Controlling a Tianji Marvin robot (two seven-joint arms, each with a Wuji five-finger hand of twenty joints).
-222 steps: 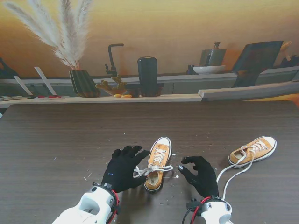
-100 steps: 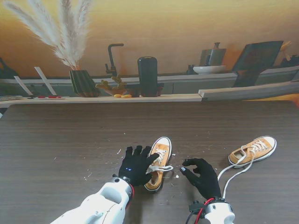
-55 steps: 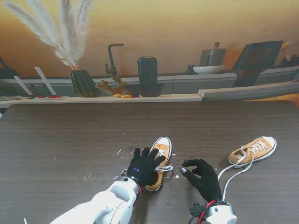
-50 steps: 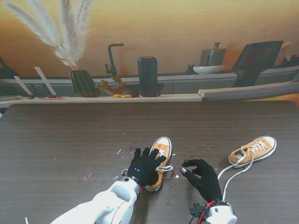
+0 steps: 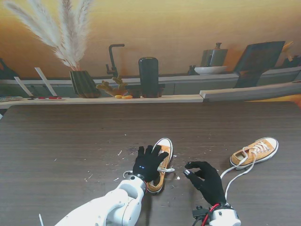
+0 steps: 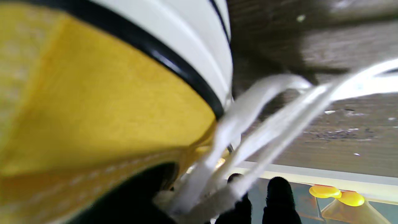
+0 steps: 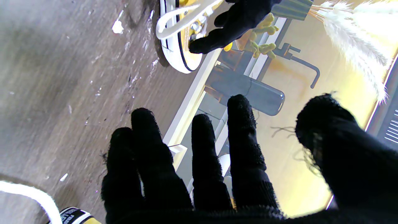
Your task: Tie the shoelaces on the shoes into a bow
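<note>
Dark wood table (image 5: 56,136) carries the near shoe (image 5: 160,165) centrally, with bare surface to the left. Left hand (image 5: 148,162) rests on it; the wrist view shows fingers (image 6: 279,199) open by white laces (image 6: 264,130). Right hand (image 5: 207,181) hovers alongside, fingers spread, empty. Second shoe (image 5: 256,151) lies right, apart.

Dark wood-grain bench (image 5: 70,136) before a warm orange wall (image 5: 178,23); pampas grass (image 5: 61,33), black faucet (image 5: 113,59) and dark cylinder (image 5: 148,76) behind.
</note>
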